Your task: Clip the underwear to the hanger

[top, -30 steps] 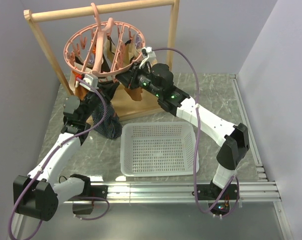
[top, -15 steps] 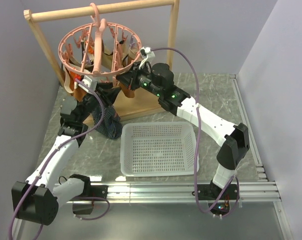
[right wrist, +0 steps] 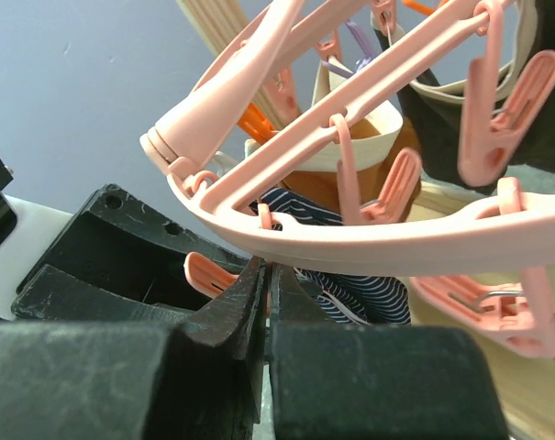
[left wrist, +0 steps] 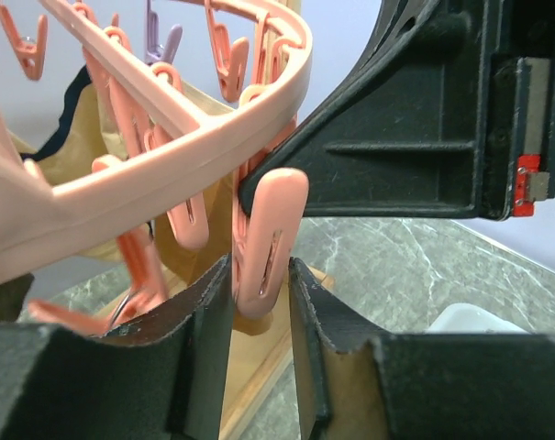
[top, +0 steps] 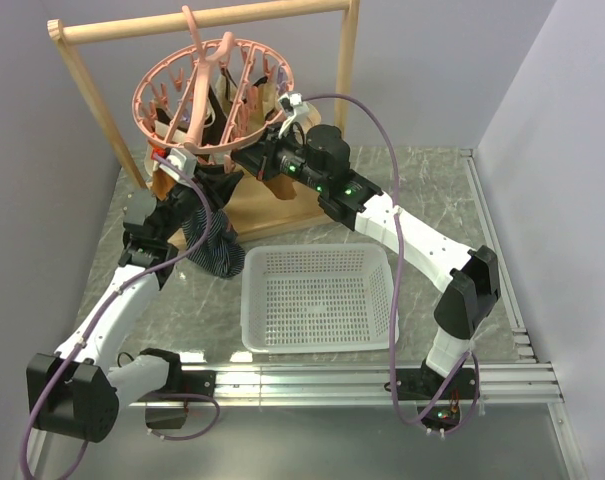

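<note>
The pink ring hanger (top: 210, 92) hangs by its hook from the wooden rack. My left gripper (top: 185, 178) is under its near-left rim. In the left wrist view its jaws (left wrist: 259, 291) sit partly open around one hanging pink clip (left wrist: 261, 240). My right gripper (top: 244, 160) is at the near rim from the right. In the right wrist view (right wrist: 266, 284) its jaws are pressed together just under the ring (right wrist: 369, 240). The navy striped underwear (top: 212, 240) hangs below between the two grippers. It also shows behind my right fingers (right wrist: 369, 280). The cloth inside those jaws is hidden.
The wooden rack (top: 202, 22) stands at the back left on a wooden base. Tan and brown garments (left wrist: 199, 206) hang on the hanger. A white perforated basket (top: 317, 252) sits in front of the rack. Walls close the left and back sides.
The hanger swung left half a second ago and has swung back right. My left arm shifted slightly with it. The right gripper stays at the near rim.
</note>
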